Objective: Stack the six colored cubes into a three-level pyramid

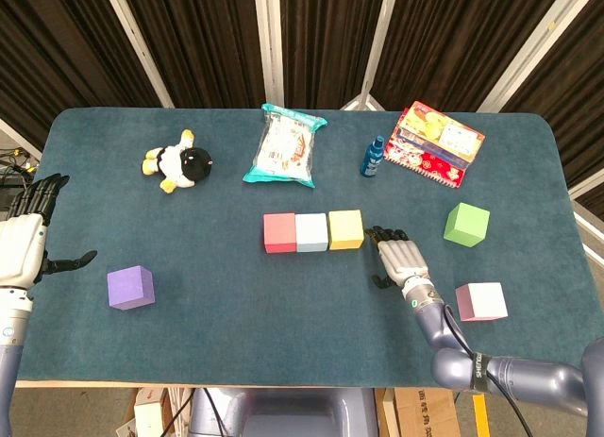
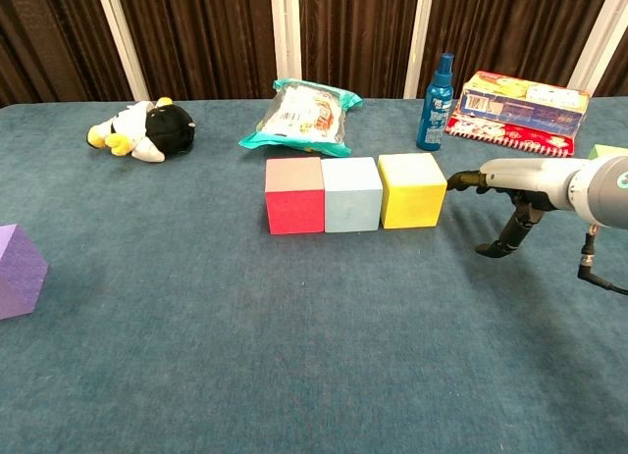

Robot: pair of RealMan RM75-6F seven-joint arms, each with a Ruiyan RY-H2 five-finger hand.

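Dark curtains hang behind my table, which is covered in blue-green cloth.

Largest on it is the row of three cubes just past the fingertips of my right hand: red cube, pale blue cube and yellow cube, touching side to side. My right fingers are stretched out flat, apart and holding nothing, with the tips right at the yellow cube's near side; I cannot tell whether they touch it. The thumb points down toward the cloth.

On the outer side of that hand stands the green cube, and nearer my wrist lies the pink cube, both apart from the hand. The purple cube sits alone on the left side of the table, near my left hand, whose fingers are spread and grasp nothing, hanging at the table's edge.

Beyond the row, well away from my right fingers, lie a snack bag, a stack of colourful boxes, a plush penguin and a small blue spray bottle standing upright beside the boxes.
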